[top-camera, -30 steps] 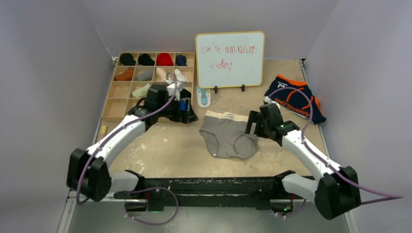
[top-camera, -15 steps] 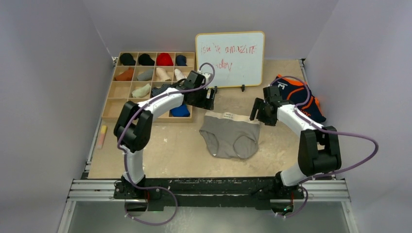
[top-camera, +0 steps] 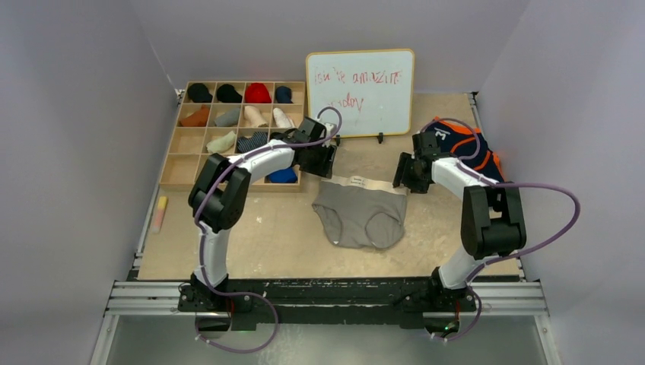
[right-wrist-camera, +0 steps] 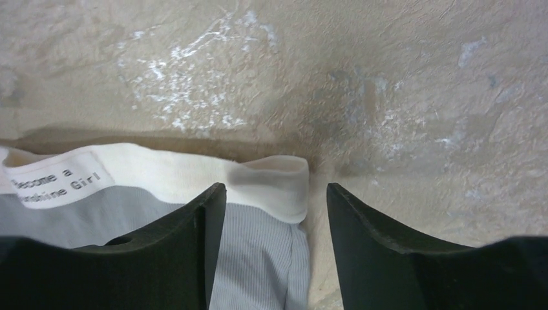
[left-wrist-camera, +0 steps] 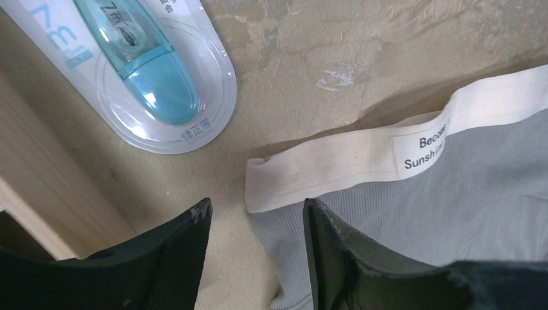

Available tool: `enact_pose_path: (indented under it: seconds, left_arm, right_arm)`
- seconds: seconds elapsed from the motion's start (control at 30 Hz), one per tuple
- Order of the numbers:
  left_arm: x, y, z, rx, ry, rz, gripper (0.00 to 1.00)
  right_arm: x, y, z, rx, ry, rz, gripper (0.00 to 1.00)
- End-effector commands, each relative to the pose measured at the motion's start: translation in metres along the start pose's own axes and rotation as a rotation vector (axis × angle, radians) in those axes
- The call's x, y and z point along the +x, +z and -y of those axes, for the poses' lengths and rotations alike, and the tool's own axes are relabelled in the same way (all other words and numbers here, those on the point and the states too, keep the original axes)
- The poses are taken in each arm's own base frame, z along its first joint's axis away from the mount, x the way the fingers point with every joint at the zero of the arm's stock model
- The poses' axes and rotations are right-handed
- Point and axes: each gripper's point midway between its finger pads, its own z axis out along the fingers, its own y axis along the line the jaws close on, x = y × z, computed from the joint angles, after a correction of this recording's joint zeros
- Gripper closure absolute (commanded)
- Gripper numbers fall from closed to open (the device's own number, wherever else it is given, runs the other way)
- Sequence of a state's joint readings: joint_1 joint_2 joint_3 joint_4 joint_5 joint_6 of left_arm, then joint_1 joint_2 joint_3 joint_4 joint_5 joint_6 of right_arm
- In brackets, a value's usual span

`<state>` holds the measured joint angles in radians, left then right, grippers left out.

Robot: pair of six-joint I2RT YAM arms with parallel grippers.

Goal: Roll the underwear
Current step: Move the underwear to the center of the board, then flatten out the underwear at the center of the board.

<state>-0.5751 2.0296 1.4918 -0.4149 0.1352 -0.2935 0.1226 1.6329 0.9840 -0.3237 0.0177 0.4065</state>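
Here, your left fingers (left-wrist-camera: 171, 271) and right fingers (right-wrist-camera: 381, 252) stand open and empty, each astride a waistband (left-wrist-camera: 336, 161) corner of the grey underwear (top-camera: 357, 217) — evidently set to pinch both.

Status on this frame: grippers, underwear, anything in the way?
Left gripper open over left waistband corner of grey briefs; right gripper open over right corner. Briefs flat, unrolled. Blister pack nearby, not touching.

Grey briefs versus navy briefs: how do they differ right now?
The grey briefs are plain with a cream waistband; the navy briefs have orange trim. The grey briefs lie flat in the middle; the navy briefs sit far right. The open left pincer and right pincer bracket the grey briefs' waistband corners, not the navy briefs. Both are unrolled.
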Motion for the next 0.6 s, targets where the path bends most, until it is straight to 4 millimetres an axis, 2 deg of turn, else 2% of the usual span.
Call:
enact_pose_path:
  seconds: [0.0,0.27,0.37,0.5,0.57]
  left_arm:
    - [0.006,0.013,0.004,0.034,0.017,-0.005,0.48]
    - [0.019,0.029,0.002,0.053,0.018,-0.023,0.49]
    - [0.021,0.036,0.000,0.051,0.019,-0.023,0.54]
    - [0.020,0.040,0.005,0.077,0.024,-0.018,0.71]
    - [0.015,0.038,0.007,0.092,0.027,0.001,0.82]
  right_arm:
    - [-0.012,0.006,-0.002,-0.013,0.006,0.005,0.42]
    - [-0.005,0.018,0.003,0.002,-0.002,-0.025,0.54]
    - [-0.007,0.015,0.001,-0.020,-0.013,-0.017,0.58]
    - [-0.012,0.011,-0.008,-0.067,-0.034,-0.010,0.64]
    - [-0.017,0.007,-0.012,-0.080,-0.044,-0.001,0.75]
